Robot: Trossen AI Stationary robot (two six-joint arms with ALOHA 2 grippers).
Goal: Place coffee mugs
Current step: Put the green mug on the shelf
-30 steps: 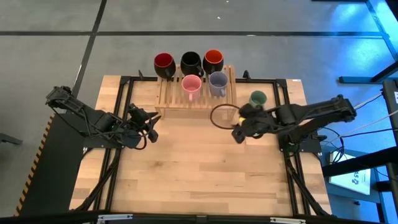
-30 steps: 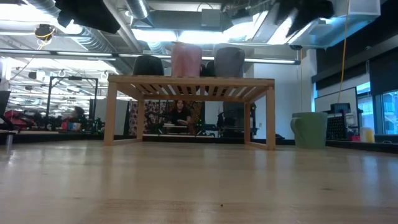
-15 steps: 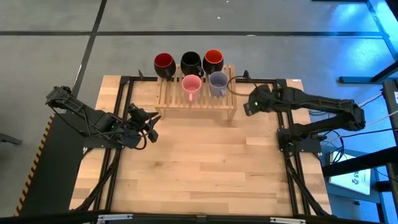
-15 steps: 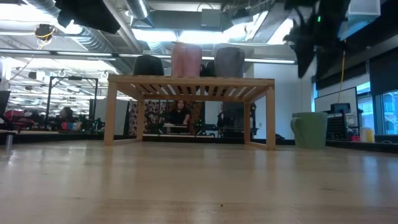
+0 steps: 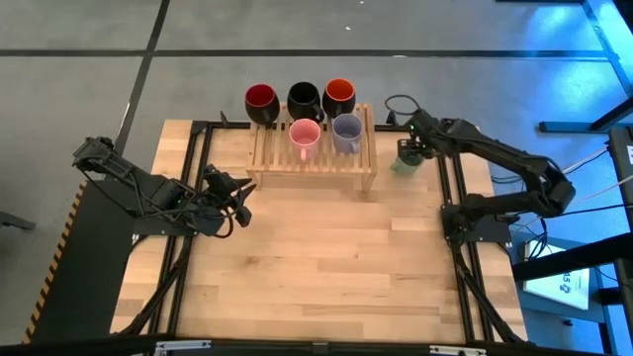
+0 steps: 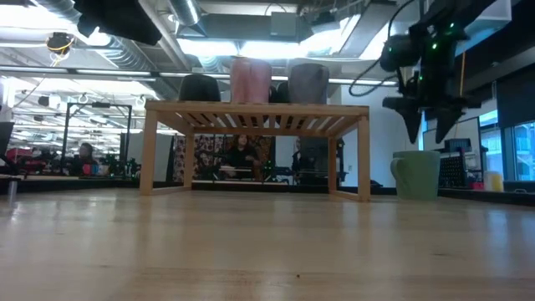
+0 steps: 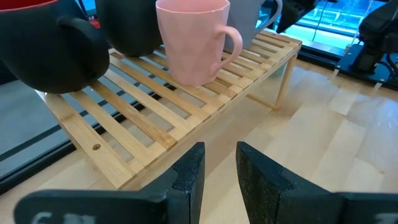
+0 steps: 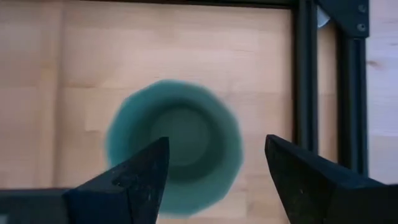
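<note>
The pale green mug (image 6: pixel 415 174) stands on its base on the table, right of the wooden rack (image 5: pixel 312 158). It shows from above in the right wrist view (image 8: pixel 177 143). My right gripper (image 6: pixel 428 134) hangs open just above the mug, pointing down, with its fingers (image 8: pixel 143 168) spread less wide than the rim. The dark red (image 5: pixel 261 99), black (image 5: pixel 304 99), orange (image 5: pixel 339 95), pink (image 5: pixel 305 133) and lavender (image 5: pixel 347 129) mugs stand on the rack. My left gripper (image 5: pixel 237 198) waits, slightly open, near the rack's left end.
The rack's right leg (image 6: pixel 364 159) stands close to the green mug. A dark frame rail (image 8: pixel 305 87) runs along the table just beyond the mug. Bare wooden table top (image 5: pixel 316 267) stretches toward the near edge. People sit in the room behind the rack (image 6: pixel 242 155).
My right gripper has swung from the table in front of the rack's right end toward the far right corner. It has tipped to point straight down and has come down over the green mug. The mugs have stayed where they were.
</note>
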